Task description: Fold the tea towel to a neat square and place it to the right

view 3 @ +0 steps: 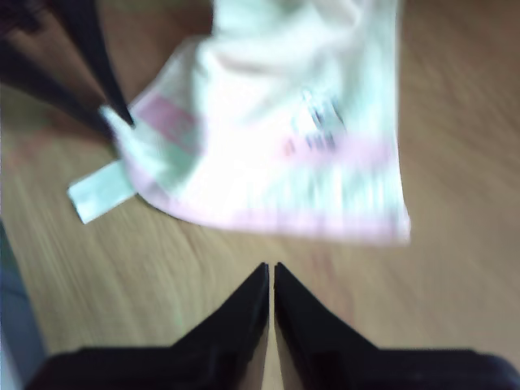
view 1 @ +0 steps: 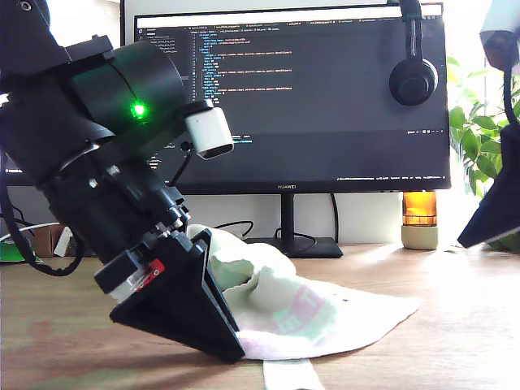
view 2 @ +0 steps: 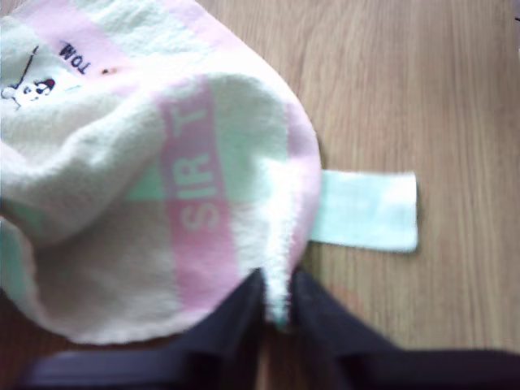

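- The first pincer is seen low in the exterior view, toward 7 o'clock, its black tips down on the wooden table and pressed together on the pink-banded edge of the tea towel.
- In the first wrist view the same pinch is shown — a thin fold of towel edge is caught between the two dark jaws, with the white tag lying flat on the wood just beside it.
- The tea towel is heaped and partly doubled over near the middle of the exterior view, at about 6 o'clock, in front of the monitor.
- The second pincer is held above bare table — its tips pressed together on nothing, apart from the towel's pink hem.
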